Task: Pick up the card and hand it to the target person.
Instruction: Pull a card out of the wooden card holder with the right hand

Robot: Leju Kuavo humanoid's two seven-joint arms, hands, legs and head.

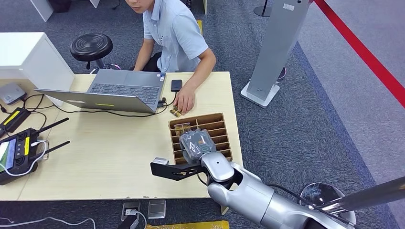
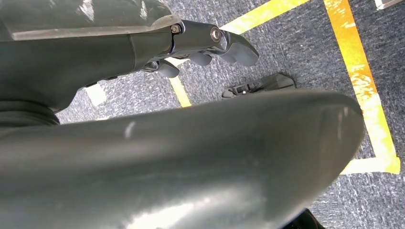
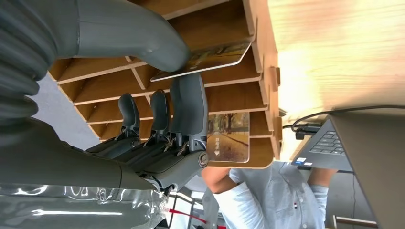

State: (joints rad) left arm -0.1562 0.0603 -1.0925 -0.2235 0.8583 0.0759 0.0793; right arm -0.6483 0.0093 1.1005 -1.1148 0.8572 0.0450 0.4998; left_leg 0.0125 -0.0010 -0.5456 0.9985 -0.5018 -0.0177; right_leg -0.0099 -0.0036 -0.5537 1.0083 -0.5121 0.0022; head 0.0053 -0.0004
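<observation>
Wooden rack [image 1: 218,125] on tabletop [image 1: 110,157]: card [image 3: 210,59] pinched between right hand [image 3: 157,95] thumb and fingers [image 3: 188,102], long axis along slot. Left hand [image 2: 205,45] curled in, holding nothing.

A lab or demo hall: taped carpet floor [image 1: 305,109], laptop [image 1: 114,90] desk [image 1: 105,157], remote controller [image 1: 16,152].

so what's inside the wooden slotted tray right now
In the wooden tray, the right robot hand pinches one card between thumb and finger. A second card stands in a further slot. The hand hides some slots.
</observation>
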